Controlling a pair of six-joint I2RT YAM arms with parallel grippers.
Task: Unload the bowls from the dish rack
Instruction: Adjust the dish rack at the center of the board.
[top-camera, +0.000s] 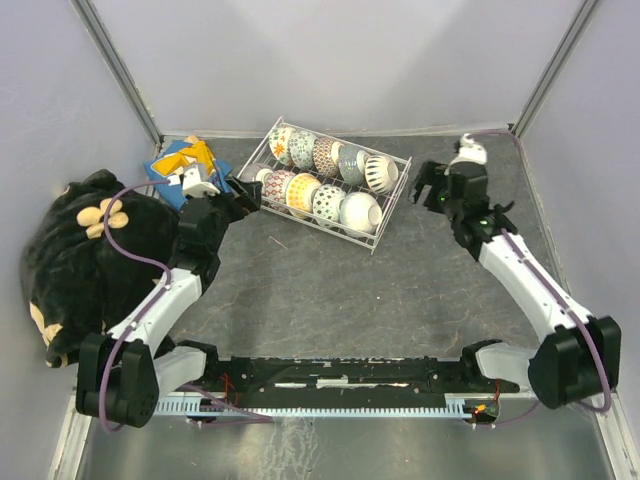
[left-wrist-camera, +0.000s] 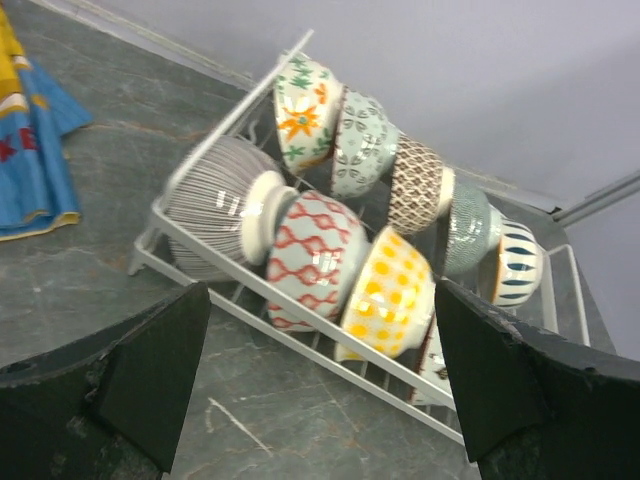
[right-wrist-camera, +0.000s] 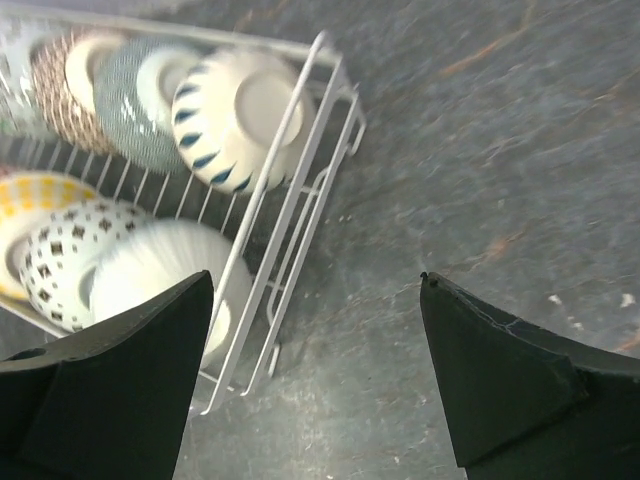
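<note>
The white wire dish rack (top-camera: 377, 243) stands at the back middle of the table, holding two rows of bowls on edge. My left gripper (top-camera: 246, 192) is open and empty at the rack's left end. Its wrist view (left-wrist-camera: 320, 390) shows the rack's rail (left-wrist-camera: 330, 345) just ahead, with a grey striped bowl (left-wrist-camera: 210, 195), a red lattice bowl (left-wrist-camera: 312, 255) and a yellow dotted bowl (left-wrist-camera: 392, 290). My right gripper (top-camera: 430, 188) is open and empty just right of the rack. Its wrist view (right-wrist-camera: 315, 370) shows a blue-dashed bowl (right-wrist-camera: 235, 120) and a white bowl (right-wrist-camera: 150, 275) to the left.
A black plush toy (top-camera: 90, 250) lies at the left wall beside the left arm. A blue and yellow cloth (top-camera: 178, 165) lies behind the left gripper. Grey walls close in the back and sides. A black rail (top-camera: 340, 375) runs along the near edge.
</note>
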